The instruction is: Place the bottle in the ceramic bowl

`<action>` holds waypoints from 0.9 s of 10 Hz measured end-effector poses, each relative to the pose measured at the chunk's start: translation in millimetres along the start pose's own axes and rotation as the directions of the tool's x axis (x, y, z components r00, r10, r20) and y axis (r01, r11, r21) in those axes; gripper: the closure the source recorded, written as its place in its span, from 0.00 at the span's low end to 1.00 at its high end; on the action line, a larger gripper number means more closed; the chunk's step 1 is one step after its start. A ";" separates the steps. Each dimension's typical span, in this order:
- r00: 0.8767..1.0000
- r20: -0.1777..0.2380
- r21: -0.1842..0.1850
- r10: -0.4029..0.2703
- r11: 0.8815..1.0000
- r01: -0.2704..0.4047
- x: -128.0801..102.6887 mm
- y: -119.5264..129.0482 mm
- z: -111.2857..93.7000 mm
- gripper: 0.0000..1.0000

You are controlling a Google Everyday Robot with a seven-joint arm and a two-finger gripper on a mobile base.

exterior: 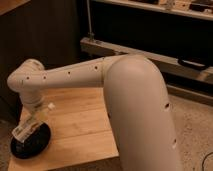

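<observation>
The black ceramic bowl [36,145] sits on the front left corner of the wooden table [82,125]. My gripper [34,120] hangs from the white arm well above the bowl's rear half. It is shut on the whitish bottle [26,130], which is tilted, its lower end down over the bowl's left side. The bottle may be above the bowl or touching it; I cannot tell which.
The table's left and front edges lie close to the bowl. A dark wooden wall [45,35] stands behind the table. A low dark shelf unit with a metal rail [150,55] is at the back right. My own large white arm [135,110] blocks the right part.
</observation>
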 end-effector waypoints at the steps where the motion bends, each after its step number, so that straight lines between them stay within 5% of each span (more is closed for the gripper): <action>1: 1.000 0.002 -0.005 0.001 1.000 -0.001 -2.3 1.4 4.5 1.00; 9: 1.000 -0.005 -0.098 0.017 0.995 -0.017 -20.6 14.4 73.2 1.00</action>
